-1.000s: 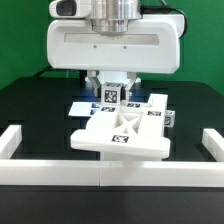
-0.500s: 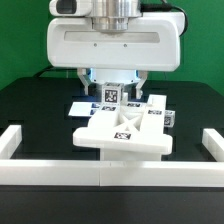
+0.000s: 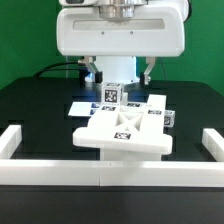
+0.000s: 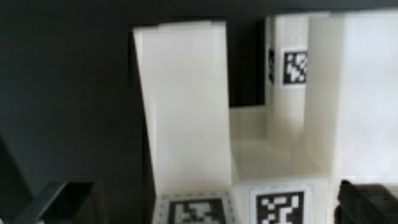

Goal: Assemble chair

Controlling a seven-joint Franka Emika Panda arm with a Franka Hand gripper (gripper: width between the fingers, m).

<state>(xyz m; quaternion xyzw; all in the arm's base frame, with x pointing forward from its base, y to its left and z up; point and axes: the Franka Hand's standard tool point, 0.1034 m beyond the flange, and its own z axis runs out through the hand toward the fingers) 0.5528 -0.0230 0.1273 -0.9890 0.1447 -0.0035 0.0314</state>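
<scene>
**Arm hanging over the chair, claw empty**

The arm (image 3: 118, 40) is hanging straight down over the back of the black table (image 3: 35, 110), its wide white wrist housing filling the upper middle of the exterior view. Below the housing the gripper (image 3: 118, 72) is pointing downward, its two dark fingers (image 3: 90, 71) spread wide apart, one on each side of the tagged upright block beneath. The fingers are touching nothing and gripping nothing; they are hovering just above the parts.

The chair (image 3: 122, 135) is sitting near the table's middle, behind the white border rail (image 3: 110, 176) as the exterior view sees it. Its broad flat slab is facing up with a cross-braced pattern and a tag in the centre, and smaller tagged cubes are joining it at the back and on the exterior view's right.

In the wrist view, tall white bars (image 4: 183, 110) are standing close to the lens with tags at their ends, and dark fingertips (image 4: 71, 200) are showing at the frame's edges, clear of the bars.
</scene>
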